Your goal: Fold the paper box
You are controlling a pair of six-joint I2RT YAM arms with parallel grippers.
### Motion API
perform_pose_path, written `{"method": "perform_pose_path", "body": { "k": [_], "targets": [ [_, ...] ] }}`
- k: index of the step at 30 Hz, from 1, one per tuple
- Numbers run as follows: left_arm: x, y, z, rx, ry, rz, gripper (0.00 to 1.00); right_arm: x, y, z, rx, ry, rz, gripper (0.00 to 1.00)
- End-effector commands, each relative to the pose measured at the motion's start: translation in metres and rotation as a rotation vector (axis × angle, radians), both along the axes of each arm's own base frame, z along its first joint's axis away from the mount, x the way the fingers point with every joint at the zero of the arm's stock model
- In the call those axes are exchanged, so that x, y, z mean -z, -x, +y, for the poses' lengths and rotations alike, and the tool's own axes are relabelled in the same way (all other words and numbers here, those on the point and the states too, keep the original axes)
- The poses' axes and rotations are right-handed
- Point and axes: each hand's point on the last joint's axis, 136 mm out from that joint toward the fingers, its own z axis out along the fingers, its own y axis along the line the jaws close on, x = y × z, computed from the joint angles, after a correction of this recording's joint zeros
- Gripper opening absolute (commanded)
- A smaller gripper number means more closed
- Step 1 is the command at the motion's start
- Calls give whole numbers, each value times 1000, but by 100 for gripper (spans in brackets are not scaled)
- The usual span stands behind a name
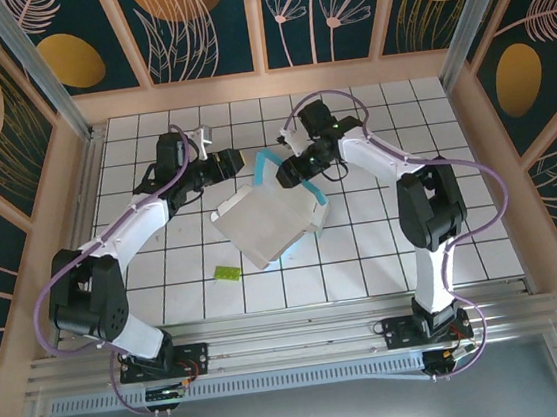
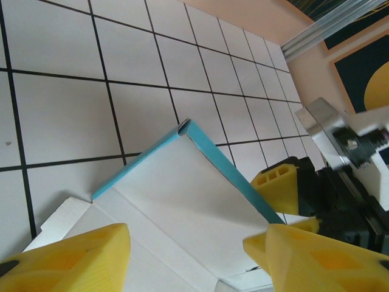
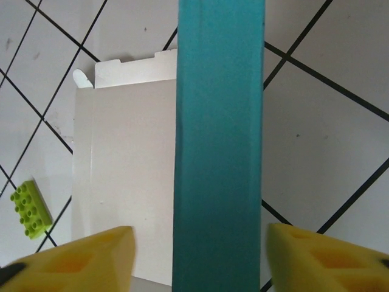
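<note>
While both arms reach over the paper box (image 1: pixel 261 229), the left gripper (image 2: pixel 194 243) has its jaws spread. Its yellow fingers (image 2: pixel 73 258) sit either side of the box's white inner panel, and no squeeze is visible. The right gripper (image 3: pixel 194 243) is spread too. A teal flap of the box stands upright between its fingers (image 3: pixel 322 255), with a gap on both sides, so nothing is pinched.

From the left wrist, one right-gripper finger sits just beside the teal edge of the raised flap; I can't tell if they touch.

From the top, the left gripper is at the box's far-left corner and the right gripper at its far-right side, the right one lower.

The box lies white side up on the tiled table (image 1: pixel 398 104), rotated against the grid. Teal shows on the lifted strips along its far and right edges, and at its near edge. White tabs stick out at one end.

A lime-green brick (image 1: pixel 227 272) lies flat on the tiles off the box's near-left corner, near it but apart.
</note>
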Motion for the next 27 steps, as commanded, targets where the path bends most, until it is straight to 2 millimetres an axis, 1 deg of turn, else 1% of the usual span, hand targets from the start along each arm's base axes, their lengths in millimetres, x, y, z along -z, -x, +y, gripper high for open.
{"method": "perform_pose_path", "body": {
  "k": [1, 7, 10, 14, 17, 19, 21, 25, 27],
  "targets": [
    [-7, 9, 8, -1, -29, -26, 61, -15, -4, 5, -33, -19, -41, 52],
    [-1, 9, 13, -16, -59, -22, 62, -12, -5, 1, -67, 61, -96, 41],
    [-1, 10, 15, -21, -71, -31, 62, -18, -7, -2, -79, 100, -143, 37],
    [-2, 10, 19, -33, -91, -43, 62, -30, -13, -7, -95, 150, -215, 37],
    [-3, 10, 22, -45, -105, -51, 62, -36, -19, -13, -119, 199, -268, 35],
    [-3, 10, 24, -52, -112, -54, 62, -40, -25, -19, -131, 245, -316, 35],
    [-4, 10, 25, -55, -118, -58, 62, -48, -30, -23, -152, 277, -368, 35],
    [-5, 11, 28, -65, -129, -65, 62, -62, -34, -32, -275, 407, -527, 34],
    [-5, 11, 30, -71, -135, -68, 62, -64, -36, -41, -354, 496, -599, 34]
  ]
}}
